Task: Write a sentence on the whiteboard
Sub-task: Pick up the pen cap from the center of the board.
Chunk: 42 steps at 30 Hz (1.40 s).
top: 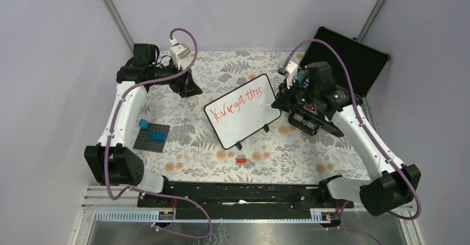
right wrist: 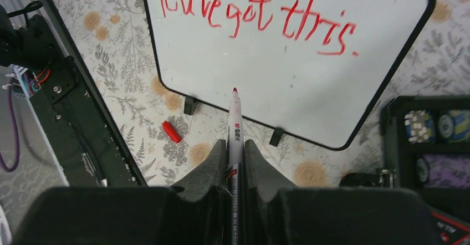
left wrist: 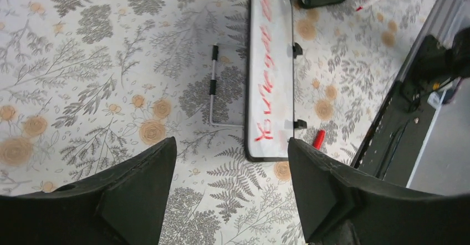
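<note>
Lowest in the right wrist frame, the right gripper clamps a marker, its red tip pointing up-frame at the whiteboard. In the top view the board lies at centre. Its long axis, and the sentence, climb from lower left to upper right. At upper left, the bent left arm's left gripper gapes wide and empty. A red cap lies below the board.

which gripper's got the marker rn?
The right gripper: shut on the red-tipped marker, tip pointing at the whiteboard. The left gripper is open and empty.
</note>
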Motion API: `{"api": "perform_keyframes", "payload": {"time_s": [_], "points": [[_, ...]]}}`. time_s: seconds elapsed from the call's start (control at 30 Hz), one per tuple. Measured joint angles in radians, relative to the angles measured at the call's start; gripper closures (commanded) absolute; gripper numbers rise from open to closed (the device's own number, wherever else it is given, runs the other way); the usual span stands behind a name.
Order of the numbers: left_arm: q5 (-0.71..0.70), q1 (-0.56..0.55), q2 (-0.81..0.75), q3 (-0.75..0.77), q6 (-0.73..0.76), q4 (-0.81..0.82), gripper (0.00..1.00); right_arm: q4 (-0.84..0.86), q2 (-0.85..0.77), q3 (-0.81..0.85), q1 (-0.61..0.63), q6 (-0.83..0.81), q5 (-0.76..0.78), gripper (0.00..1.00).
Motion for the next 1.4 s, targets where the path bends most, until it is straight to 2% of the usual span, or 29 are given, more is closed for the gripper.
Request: {"api": "perform_keyframes", "payload": {"time_s": [0.13, 0.27, 0.4, 0.57, 0.7, 0.9, 1.13, 1.4], "points": [[-0.065, -0.112, -0.061, 0.004, 0.104, -0.093, 0.29, -0.004, -0.069, -0.094, 0.0, 0.034, -0.006, 1.0], [-0.164, -0.32, -0.119, -0.068, 0.165, -0.114, 0.32, -0.002, -0.122, -0.168, -0.015, 0.073, -0.018, 1.0], [-0.268, -0.533, -0.158, -0.187, 0.18, -0.114, 0.35, -0.001, -0.142, -0.202, -0.1, 0.116, -0.057, 1.0], [-0.408, -0.771, -0.156, -0.313, 0.187, -0.06, 0.38, 0.027, -0.141, -0.219, -0.238, 0.178, -0.115, 1.0], [-0.472, -0.903, -0.12, -0.427, 0.176, 0.028, 0.39, 0.044, -0.141, -0.24, -0.274, 0.203, -0.137, 1.0], [-0.562, -0.991, -0.066, -0.576, 0.145, 0.224, 0.4, 0.047, -0.142, -0.253, -0.278, 0.211, -0.139, 1.0], [-0.596, -1.009, 0.031, -0.603, 0.135, 0.353, 0.42, 0.047, -0.151, -0.267, -0.28, 0.211, -0.139, 1.0], [-0.613, -1.011, 0.069, -0.625, 0.129, 0.407, 0.45, 0.062, -0.154, -0.272, -0.28, 0.212, -0.14, 1.0]]}}
